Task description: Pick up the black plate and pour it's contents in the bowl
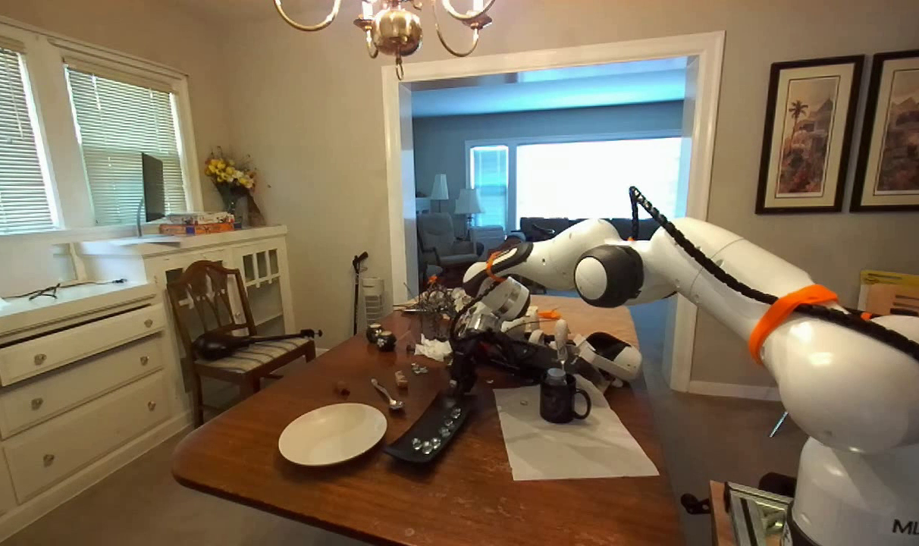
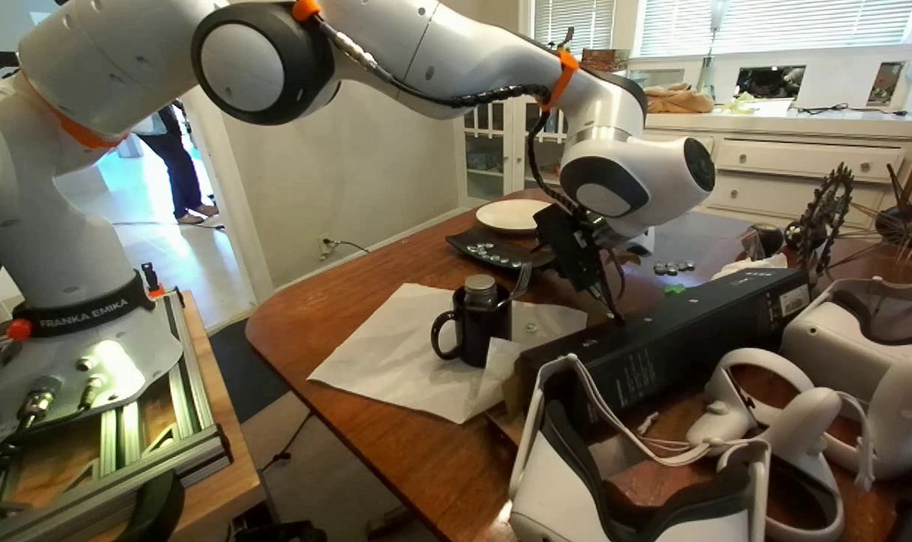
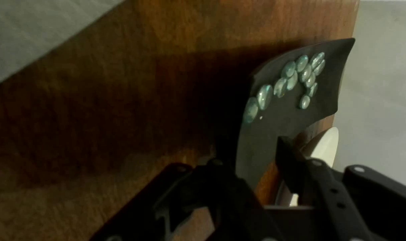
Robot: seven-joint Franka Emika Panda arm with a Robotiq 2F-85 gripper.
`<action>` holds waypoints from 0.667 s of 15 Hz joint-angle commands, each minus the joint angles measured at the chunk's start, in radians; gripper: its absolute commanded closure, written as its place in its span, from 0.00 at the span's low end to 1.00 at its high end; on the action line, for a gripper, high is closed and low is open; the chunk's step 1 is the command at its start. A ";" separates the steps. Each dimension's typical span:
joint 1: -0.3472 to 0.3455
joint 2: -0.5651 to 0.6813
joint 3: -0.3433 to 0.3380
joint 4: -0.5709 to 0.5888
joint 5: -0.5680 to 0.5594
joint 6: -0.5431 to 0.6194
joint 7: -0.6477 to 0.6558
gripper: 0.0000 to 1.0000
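Observation:
The black plate is a narrow tray lying on the table; it also shows in an exterior view and the wrist view. Its contents, several clear greenish glass-like bits, lie on it, mostly toward the end away from my gripper. The bowl, a round white dish, stands beside it and shows in an exterior view and partly behind a finger in the wrist view. My gripper is open at the tray's near end. In the wrist view the fingers flank that end; contact cannot be told.
A black mug holding a bottle and fork stands on white paper. A spoon lies by the bowl. A long black box and white headsets lie close to the arm's side.

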State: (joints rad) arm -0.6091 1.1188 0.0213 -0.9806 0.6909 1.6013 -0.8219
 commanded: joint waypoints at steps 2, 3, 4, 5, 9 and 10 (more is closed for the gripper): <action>-0.025 0.035 0.025 0.031 0.027 -0.055 0.016 0.97; -0.028 0.036 0.029 0.035 0.027 -0.070 0.019 1.00; -0.032 0.039 0.033 0.040 0.027 -0.087 0.021 1.00; -0.034 0.043 0.035 0.047 0.027 -0.103 0.021 1.00; -0.041 0.052 0.042 0.065 0.026 -0.165 0.022 0.98; -0.042 0.050 0.042 0.066 0.027 -0.176 0.029 0.98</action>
State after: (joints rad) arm -0.6289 1.1272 0.0412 -0.9645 0.6966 1.4896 -0.8085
